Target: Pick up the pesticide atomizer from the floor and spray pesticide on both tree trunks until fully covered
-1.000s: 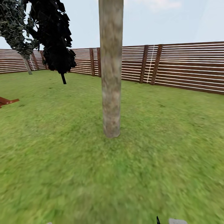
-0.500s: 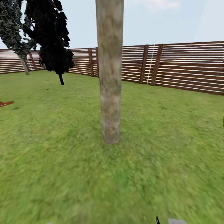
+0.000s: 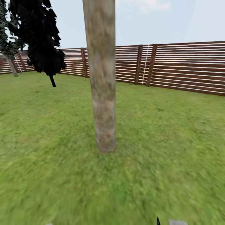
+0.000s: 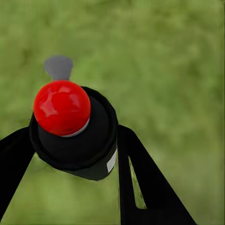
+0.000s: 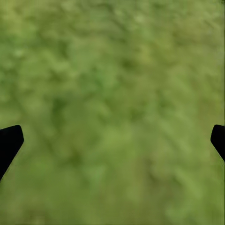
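Note:
A thick, smooth grey-tan tree trunk (image 3: 101, 81) rises from the lawn straight ahead, a short way off. Far back at the left stands a second, leaning grey trunk (image 3: 12, 67), its foliage cut by the picture's edge. In the left wrist view my left gripper (image 4: 75, 136) is shut on the pesticide atomizer (image 4: 77, 140), a black bottle with a round red cap (image 4: 62, 107) and a grey nozzle piece (image 4: 58, 67), held over grass. My right gripper (image 5: 112, 140) stands open above bare grass, its black fingertips (image 5: 9, 143) wide apart.
A brown horizontal-slat fence (image 3: 181, 67) runs along the back and right of the green lawn (image 3: 162, 150). A dark, narrow cypress-like tree (image 3: 40, 40) stands at the back left. A bit of my right arm (image 3: 178, 222) pokes in at the head view's lower edge.
The head view has shifted: the near trunk now looks larger, lower and further left, and the brown object at the left has gone out of view. The camera moved closer.

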Tool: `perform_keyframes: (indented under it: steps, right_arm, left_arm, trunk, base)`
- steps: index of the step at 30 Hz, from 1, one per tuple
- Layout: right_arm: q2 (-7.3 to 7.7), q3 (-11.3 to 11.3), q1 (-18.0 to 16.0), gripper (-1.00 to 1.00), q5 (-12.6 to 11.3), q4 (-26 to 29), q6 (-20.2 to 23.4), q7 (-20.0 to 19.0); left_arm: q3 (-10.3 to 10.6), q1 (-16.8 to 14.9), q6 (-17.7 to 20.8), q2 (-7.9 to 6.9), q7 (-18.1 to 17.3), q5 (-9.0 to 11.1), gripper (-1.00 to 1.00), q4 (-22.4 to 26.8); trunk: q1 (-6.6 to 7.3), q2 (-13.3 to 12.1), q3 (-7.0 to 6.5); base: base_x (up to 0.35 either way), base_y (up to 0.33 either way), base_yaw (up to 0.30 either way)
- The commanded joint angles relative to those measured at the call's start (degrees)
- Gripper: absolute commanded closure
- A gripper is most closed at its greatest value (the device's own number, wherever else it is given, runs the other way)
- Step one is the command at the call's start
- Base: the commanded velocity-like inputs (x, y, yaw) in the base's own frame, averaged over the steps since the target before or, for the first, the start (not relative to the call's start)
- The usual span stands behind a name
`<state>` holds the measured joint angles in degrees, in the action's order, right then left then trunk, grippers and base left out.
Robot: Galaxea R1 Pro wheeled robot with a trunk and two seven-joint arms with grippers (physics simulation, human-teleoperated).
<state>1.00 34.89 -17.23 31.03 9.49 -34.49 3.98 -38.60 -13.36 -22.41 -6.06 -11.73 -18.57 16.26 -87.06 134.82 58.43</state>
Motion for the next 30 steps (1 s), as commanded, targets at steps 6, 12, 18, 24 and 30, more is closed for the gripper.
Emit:
perform_keyframes:
  steps: [6, 12, 18, 24, 30]
  right_arm:
    - [-0.03, 0.0, 0.0, -1.0, 0.0, 0.0, 0.0, 0.0]
    - [-0.03, 0.0, 0.0, -1.0, 0.0, 0.0, 0.0, 0.0]
    - [-0.03, 0.0, 0.0, -1.0, 0.0, 0.0, 0.0, 0.0]
    - [-0.02, 0.1, 0.0, -1.0, 0.0, 0.0, 0.0, 0.1]
    - [0.77, -5.0, 0.0, -1.0, 3.4, 4.3, 0.0, -0.2]
  left_arm:
    - [0.0, 0.0, 0.0, 0.0, 0.0, 0.0, 1.0, 0.0]
    - [0.0, 0.0, 0.0, 0.0, 0.0, 0.0, 1.0, 0.0]
    - [0.0, 0.0, 0.0, 0.0, 0.0, 0.1, 1.0, 0.0]
    - [-0.1, 0.0, 0.0, 0.0, 0.0, 0.1, 1.0, 0.0]
    - [4.4, -0.5, -1.0, -1.19, -1.9, -6.5, 1.0, 1.0]
  trunk:
    - [0.0, 0.0, 0.0]
    - [0.0, 0.0, 0.0]
    - [0.0, 0.0, 0.0]
    - [0.0, 0.0, 0.0]
    - [0.0, 0.0, 0.0]
  base:
    - [0.344, 0.0, 0.0]
    - [0.344, 0.0, 0.0]
    - [0.331, 0.0, 0.0]
    - [0.065, 0.0, 0.0]
    - [0.001, 0.0, 0.0]
